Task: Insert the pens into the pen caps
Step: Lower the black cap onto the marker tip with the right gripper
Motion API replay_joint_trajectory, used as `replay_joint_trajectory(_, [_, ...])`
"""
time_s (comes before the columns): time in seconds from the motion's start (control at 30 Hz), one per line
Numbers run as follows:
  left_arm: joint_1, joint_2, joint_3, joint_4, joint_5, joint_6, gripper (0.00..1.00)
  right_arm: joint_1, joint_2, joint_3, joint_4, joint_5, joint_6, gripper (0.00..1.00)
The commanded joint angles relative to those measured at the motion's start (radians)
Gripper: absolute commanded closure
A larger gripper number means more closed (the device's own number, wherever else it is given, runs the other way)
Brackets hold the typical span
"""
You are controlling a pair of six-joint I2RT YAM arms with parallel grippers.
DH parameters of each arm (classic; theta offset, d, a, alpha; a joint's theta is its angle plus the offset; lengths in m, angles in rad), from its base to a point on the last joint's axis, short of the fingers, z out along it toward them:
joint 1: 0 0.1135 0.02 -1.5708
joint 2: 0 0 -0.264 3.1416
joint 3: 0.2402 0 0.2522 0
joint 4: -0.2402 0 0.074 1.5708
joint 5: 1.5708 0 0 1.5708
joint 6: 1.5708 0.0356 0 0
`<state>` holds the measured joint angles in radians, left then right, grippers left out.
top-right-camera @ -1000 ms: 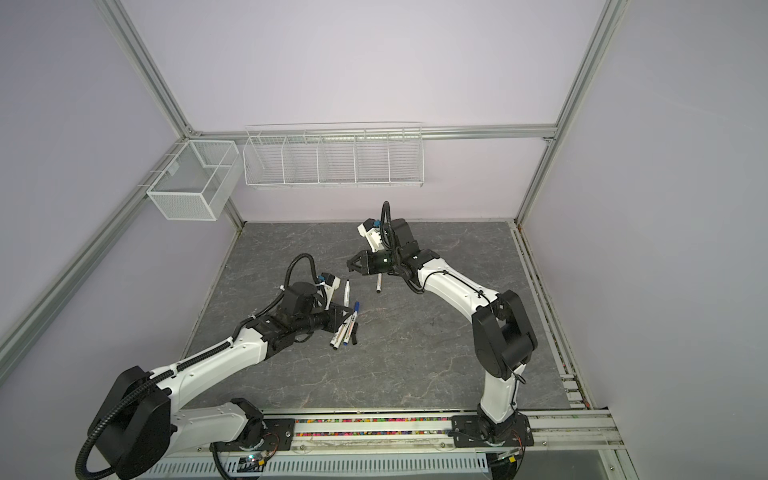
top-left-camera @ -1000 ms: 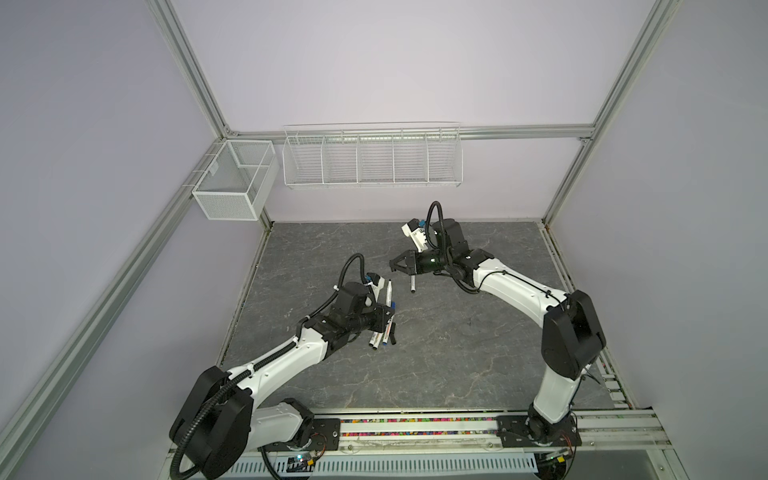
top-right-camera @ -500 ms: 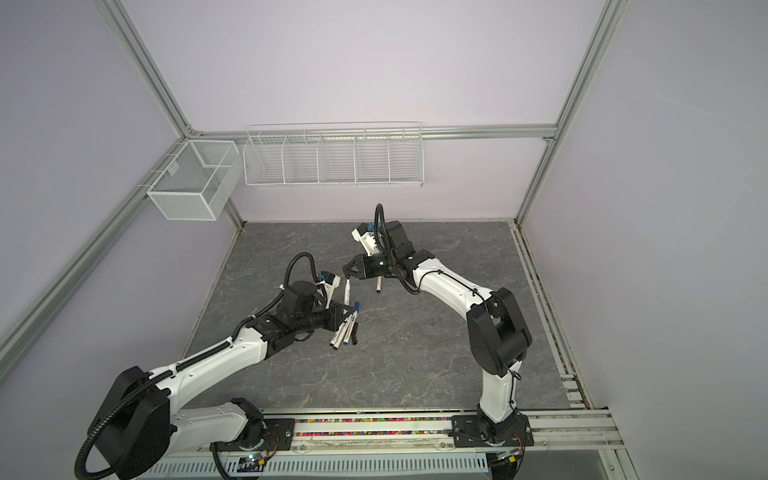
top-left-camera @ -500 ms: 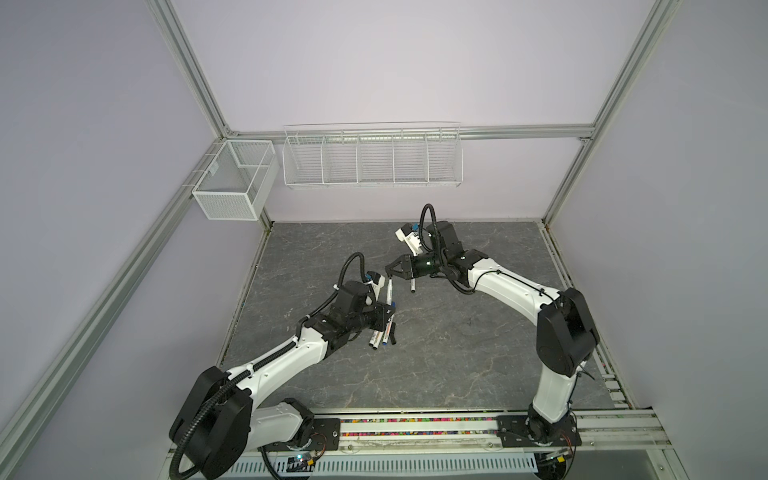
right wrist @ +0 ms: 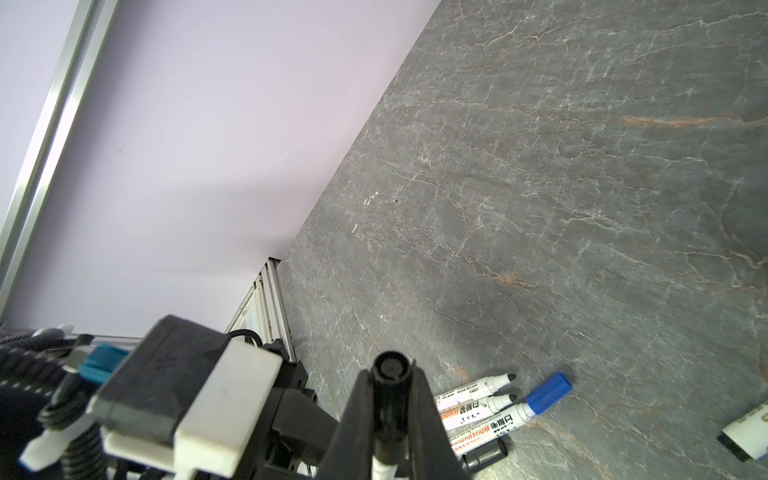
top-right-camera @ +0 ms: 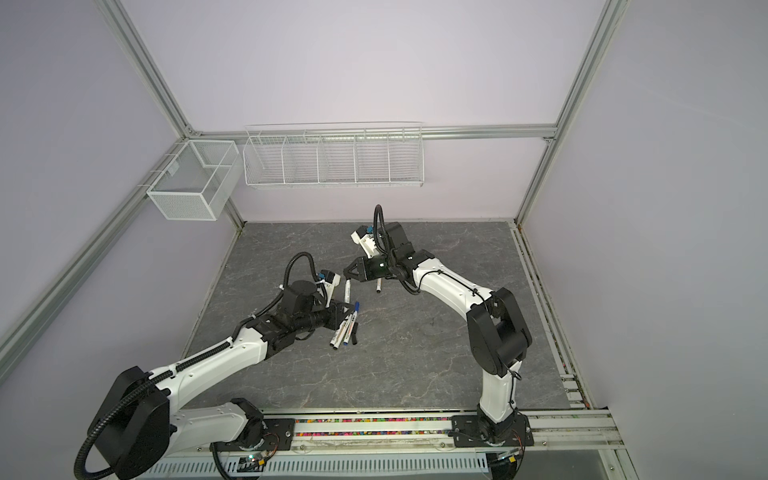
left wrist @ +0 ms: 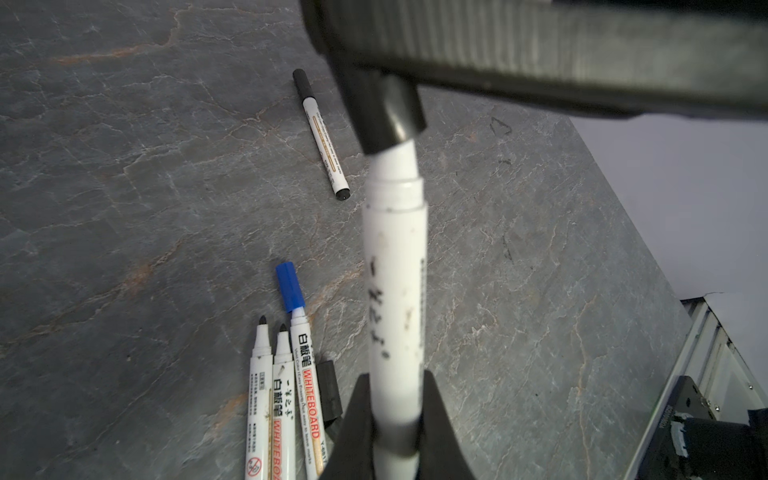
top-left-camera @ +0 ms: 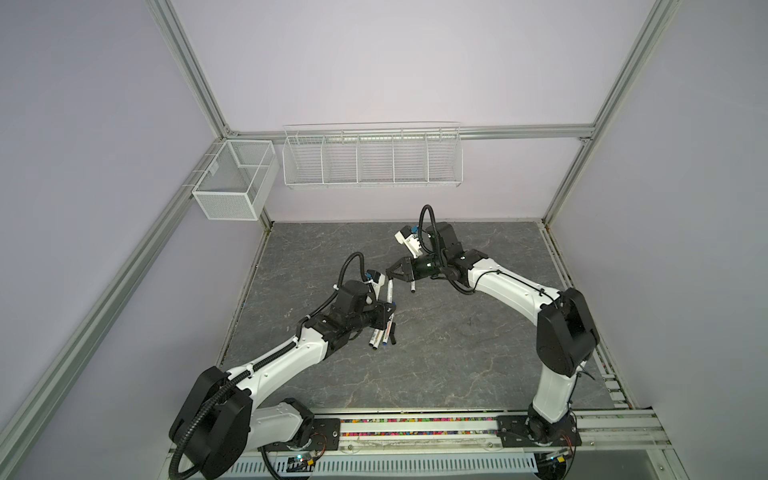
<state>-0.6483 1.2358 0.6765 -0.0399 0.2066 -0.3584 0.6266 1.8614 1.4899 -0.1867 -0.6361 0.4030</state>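
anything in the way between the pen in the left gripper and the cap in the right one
Nothing visible. The pen has its tip inside the black cap, with some white neck showing. The other pens lie on the table below.

Dk grey stone look on tabletop (left wrist: 124, 166), w/ white + orange-brown veins. White barrel on held pen (left wrist: 395, 291), smudgy blk print; held cap (left wrist: 386, 120) blk. Blue cap (left wrist: 290, 286) + white barrel on blue pen (left wrist: 305, 374), w/ red WHITEBOARD + blk characters. Two uncapped pens (left wrist: 259, 374): white, blk tips, blk/red labels. Loose cap (left wrist: 328, 390) blk. Far pen (left wrist: 324, 137): white, gold-brown band, blk both ends. Walls (top-left-camera: 374, 62) pale lilac; wire baskets (top-left-camera: 372, 158) white; arms (top-left-camera: 503, 286) white w/ blk joints; frame (top-left-camera: 190, 68) silver-grey. Multicolour speckle on base rail strip (top-left-camera: 415, 420).
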Motion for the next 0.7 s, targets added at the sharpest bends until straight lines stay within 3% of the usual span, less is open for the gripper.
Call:
replay_joint_trajectory(0.0, [-0.002, -0.005, 0.034, 0.081, -0.023, -0.011, 1.0, 0.001, -0.032, -0.003, -0.028, -0.065, -0.027, 0.93])
replay_joint_trajectory(0.27, [0.012, 0.011, 0.092, 0.167, -0.037, -0.036, 1.0, -0.016, -0.093, -0.078, 0.038, -0.158, 0.024, 0.91])
replay_joint_trajectory(0.67, [0.013, 0.033, 0.132, 0.206, -0.063, 0.016, 1.0, -0.018, -0.132, -0.068, -0.063, -0.235, -0.072, 0.89])
